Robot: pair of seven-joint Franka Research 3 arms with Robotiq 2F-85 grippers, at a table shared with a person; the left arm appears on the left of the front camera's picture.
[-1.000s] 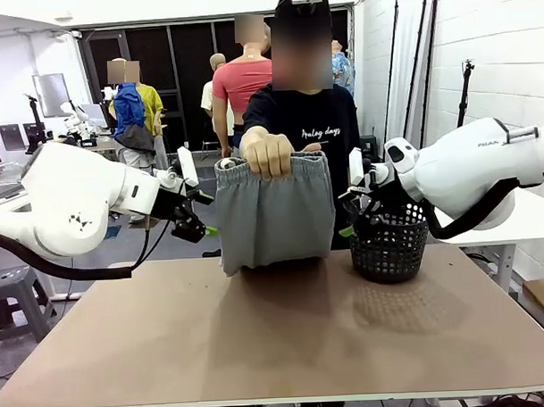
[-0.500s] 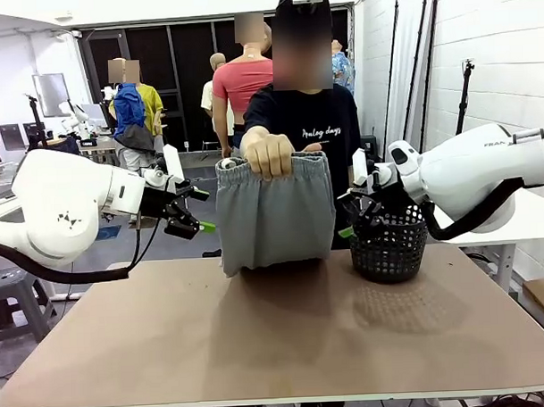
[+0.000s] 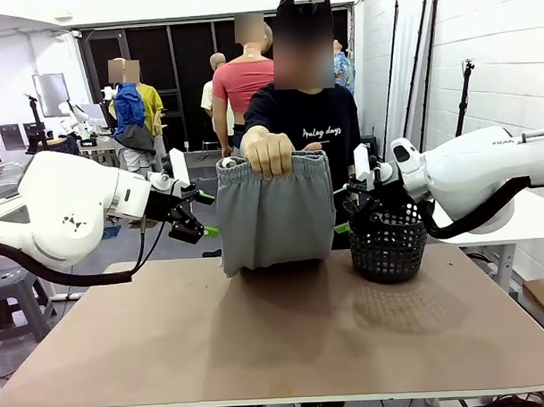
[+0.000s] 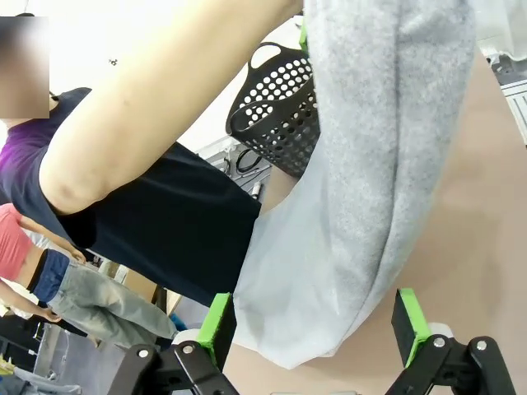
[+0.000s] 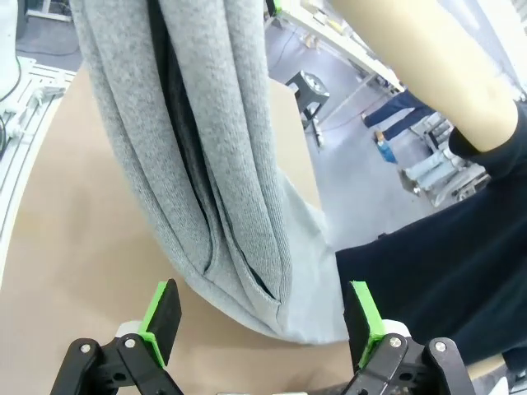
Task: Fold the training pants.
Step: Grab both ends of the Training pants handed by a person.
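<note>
A person's hand (image 3: 267, 153) holds the light grey training pants (image 3: 275, 212) up by the gathered waistband over the far side of the table; their lower edge hangs above the tabletop. My left gripper (image 3: 203, 215) hovers open just left of the pants, green pads spread. My right gripper (image 3: 342, 210) stands open just right of them, in front of the basket. The left wrist view has the grey fabric (image 4: 387, 156) hanging ahead of the open fingers (image 4: 216, 325). The right wrist view has the pants (image 5: 206, 156) hanging folded ahead of the open fingers (image 5: 162, 317).
A black mesh basket (image 3: 390, 242) stands on the table at the far right, close behind my right gripper. The brown tabletop (image 3: 286, 337) is bare in front. The person stands behind the pants at the far edge.
Both grippers have shifted only slightly: the left one turned a little beside the pants, the right one edged towards them. The pants stay held up in the same place.
</note>
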